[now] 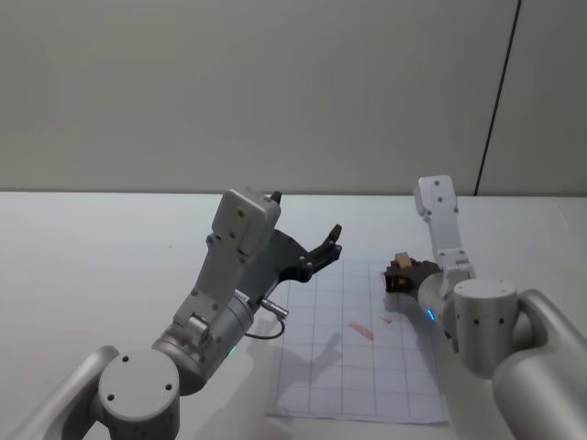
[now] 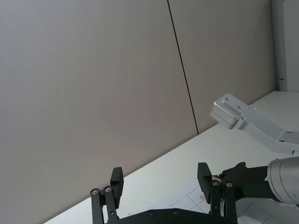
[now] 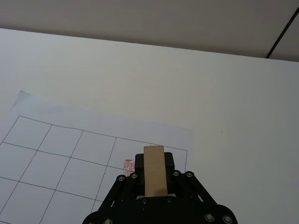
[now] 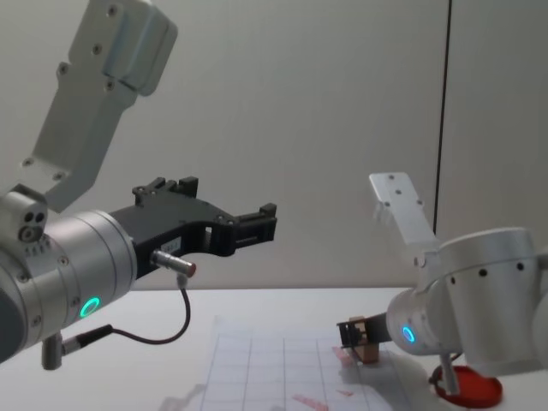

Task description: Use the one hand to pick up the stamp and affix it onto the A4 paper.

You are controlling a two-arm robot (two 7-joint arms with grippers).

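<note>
Clamping stamp (image 3: 154,179), right gripper (image 3: 153,163) at A4 paper (image 3: 70,140) corner

One stamp (image 3: 154,170), one A4 paper (image 1: 358,371), one red disc (image 4: 471,390)

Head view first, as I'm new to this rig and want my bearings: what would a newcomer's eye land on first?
The right gripper, shut on the tan stamp, sits low over the far right corner of the gridded A4 paper. Next, the left gripper is held high and open above the paper's left edge. A red disc lies off the paper's right side.
</note>
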